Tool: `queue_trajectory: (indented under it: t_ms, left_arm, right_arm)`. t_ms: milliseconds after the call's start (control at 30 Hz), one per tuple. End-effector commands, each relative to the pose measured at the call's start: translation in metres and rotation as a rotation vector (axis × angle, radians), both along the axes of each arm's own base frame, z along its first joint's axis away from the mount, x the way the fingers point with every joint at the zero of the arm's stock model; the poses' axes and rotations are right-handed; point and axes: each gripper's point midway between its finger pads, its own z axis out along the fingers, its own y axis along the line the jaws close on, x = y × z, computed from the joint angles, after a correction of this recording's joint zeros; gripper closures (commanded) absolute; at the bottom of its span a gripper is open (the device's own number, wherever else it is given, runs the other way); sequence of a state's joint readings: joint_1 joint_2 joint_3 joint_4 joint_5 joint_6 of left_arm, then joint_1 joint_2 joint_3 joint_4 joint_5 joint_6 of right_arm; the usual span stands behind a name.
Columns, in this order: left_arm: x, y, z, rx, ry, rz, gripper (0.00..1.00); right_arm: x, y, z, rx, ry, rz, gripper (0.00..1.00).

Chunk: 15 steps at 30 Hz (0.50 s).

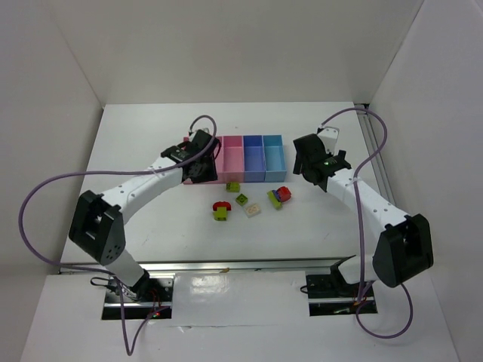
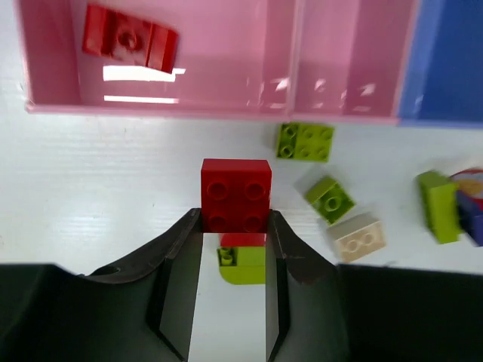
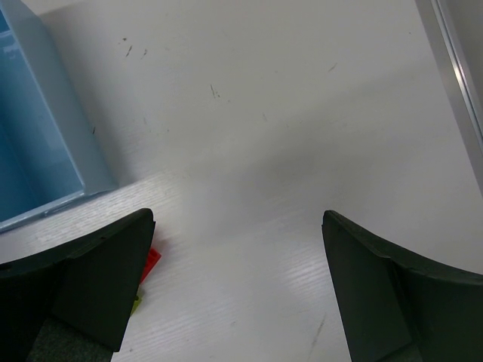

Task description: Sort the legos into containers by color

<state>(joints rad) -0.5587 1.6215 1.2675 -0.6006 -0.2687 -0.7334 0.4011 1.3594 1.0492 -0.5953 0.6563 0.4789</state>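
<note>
One red brick (image 2: 235, 194): pinched by its near half, studs up, far half sticking out in front. I judge this grip leaves it free to fall away cleanly on release.
Left jaws: pressed in on the two sides of that brick, with nothing else between them.
Gap under the left jaws: a red-on-lime clump (image 2: 241, 256) shows through on the table (image 2: 98, 188), apart from the brick I hold. The brick looks lifted rather than resting.
Left pink bin (image 2: 45, 68): just ahead of my brick. A second red brick (image 2: 128, 39) already lies in it, so I take this as the red bin and the reason I point at it.
Loose legos: a long lime brick (image 2: 305, 141), a small lime brick (image 2: 330, 198), a cream brick (image 2: 357, 237) and a lime-red-blue clump (image 2: 439, 205) lie on the table just in front of the bin row, not yet sorted.
Other bins: the second pink bin (image 2: 355, 75) and the periwinkle bin (image 2: 453, 68) sit to the right, joined in a row. The parts I can see hold nothing.
Right jaws: spread wide and holding nothing, over bare table beside the light blue bin (image 3: 38, 136) — kept aside, I judge, so my arms do not cross.
</note>
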Motion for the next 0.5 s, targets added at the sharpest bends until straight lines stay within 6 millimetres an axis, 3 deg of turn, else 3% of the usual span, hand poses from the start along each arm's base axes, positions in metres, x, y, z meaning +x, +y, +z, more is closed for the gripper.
queue_trajectory:
  t_ms: [0, 67, 133, 300, 333, 367, 467]
  left_arm:
    - [0.013, 0.012, 0.037, -0.010, -0.067, 0.028, 0.82]
    - [0.030, 0.033, 0.028, 0.011, -0.043, 0.086, 0.82]
    - [0.051, 0.041, 0.036, -0.026, -0.048, 0.109, 0.83]
    - [0.094, 0.035, 0.027, -0.034, -0.043, 0.103, 0.79]
    - [0.105, 0.032, 0.022, -0.045, -0.040, 0.094, 0.69]
    - [0.108, 0.027, 0.021, -0.054, -0.034, 0.076, 0.42]
    - [0.119, 0.022, 0.022, -0.055, -0.037, 0.051, 0.28]
  right_arm:
    - [0.003, -0.002, 0.027, 0.034, -0.080, -0.030, 0.01]
    - [0.007, 0.001, 0.037, 0.061, -0.124, -0.024, 0.01]
    - [0.006, 0.002, 0.040, 0.067, -0.128, -0.007, 0.01]
    - [0.002, 0.000, 0.041, 0.059, -0.108, -0.008, 0.01]
    - [0.002, 0.000, 0.041, 0.059, -0.108, -0.008, 0.01]
    - [0.002, 0.000, 0.041, 0.059, -0.108, -0.008, 0.01]
    - [0.002, 0.005, 0.039, 0.079, -0.100, 0.012, 0.01]
